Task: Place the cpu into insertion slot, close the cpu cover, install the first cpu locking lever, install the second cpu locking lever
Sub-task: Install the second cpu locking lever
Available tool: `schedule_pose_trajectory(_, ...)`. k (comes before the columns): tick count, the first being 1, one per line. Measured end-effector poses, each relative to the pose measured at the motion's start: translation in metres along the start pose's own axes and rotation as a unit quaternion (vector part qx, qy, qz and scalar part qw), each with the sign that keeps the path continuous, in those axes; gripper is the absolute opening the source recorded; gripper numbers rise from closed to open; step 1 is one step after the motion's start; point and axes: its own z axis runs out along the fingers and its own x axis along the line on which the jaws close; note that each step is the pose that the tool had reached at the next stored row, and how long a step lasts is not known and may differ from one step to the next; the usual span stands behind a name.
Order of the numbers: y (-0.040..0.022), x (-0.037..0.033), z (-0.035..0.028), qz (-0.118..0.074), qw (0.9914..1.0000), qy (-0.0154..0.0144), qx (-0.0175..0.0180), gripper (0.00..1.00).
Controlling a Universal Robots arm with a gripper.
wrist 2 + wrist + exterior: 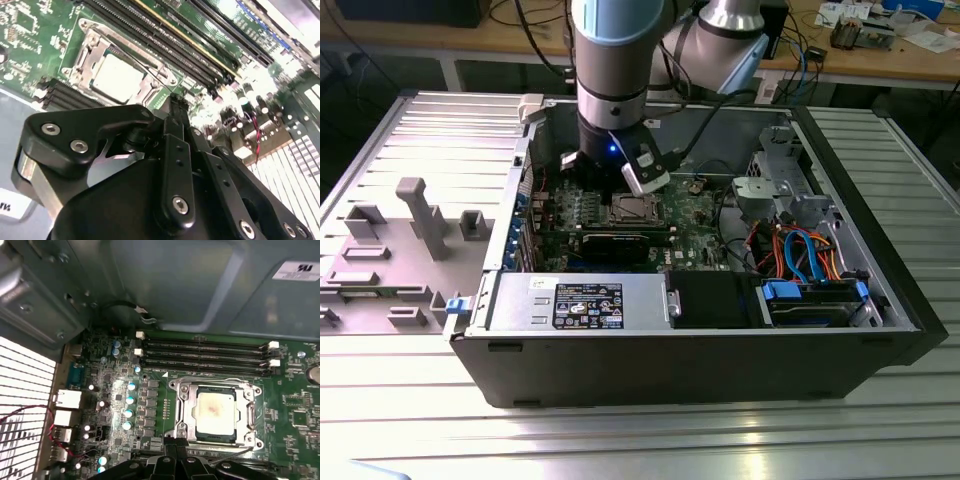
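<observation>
The cpu (215,410), a square silver-grey chip, lies flat in the insertion slot (174,431) on the green board. The cpu cover (188,409), a silver frame, lies down around the chip, whose top shows through the cut-out. Thin wire levers (252,414) run along the socket's edges; whether they are latched cannot be told. My gripper (175,452) hangs just above the board beside the socket's edge, its black fingers (172,150) shut together with nothing between them. In the second wrist view the cpu (117,77) sits just beyond the gripper (177,102).
The open computer case (700,360) lies on a ribbed metal table. Memory slots (205,352) run beside the socket, with capacitors (129,402) and rear ports (65,400) nearby. A graphics card (620,245), power supply (580,300) and drive cables (800,250) fill the case. Grey fixtures (420,215) stand at the exterior view's left.
</observation>
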Motion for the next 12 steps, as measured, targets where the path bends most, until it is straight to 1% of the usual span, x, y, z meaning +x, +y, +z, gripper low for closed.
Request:
schedule_pose_trajectory(1, 0.0015, 0.0000, -0.0065, 0.000, 1.00000, 0.0000, 0.0002, 0.11)
schedule_pose_trajectory(3, 0.0032, -0.0001, -0.0140, 0.000, 1.00000, 0.0000, 0.0003, 0.11)
schedule_pose_trajectory(4, 0.0035, -0.0008, -0.0157, 0.000, 1.00000, 0.0001, 0.0004, 0.11)
schedule_pose_trajectory(5, 0.0035, -0.0023, -0.0161, 0.000, 1.00000, 0.0002, 0.0004, 0.11)
schedule_pose_trajectory(7, 0.0030, -0.0087, -0.0164, 0.000, 1.00000, 0.0016, 0.0006, 0.11)
schedule_pose_trajectory(10, 0.0022, -0.0165, -0.0160, 0.001, 0.99999, 0.0038, 0.0003, 0.11)
schedule_pose_trajectory(11, 0.0012, -0.0198, -0.0141, 0.001, 0.99999, 0.0050, 0.0003, 0.11)
schedule_pose_trajectory(12, -0.0016, -0.0205, -0.0116, 0.002, 0.99998, 0.0052, 0.0003, 0.11)
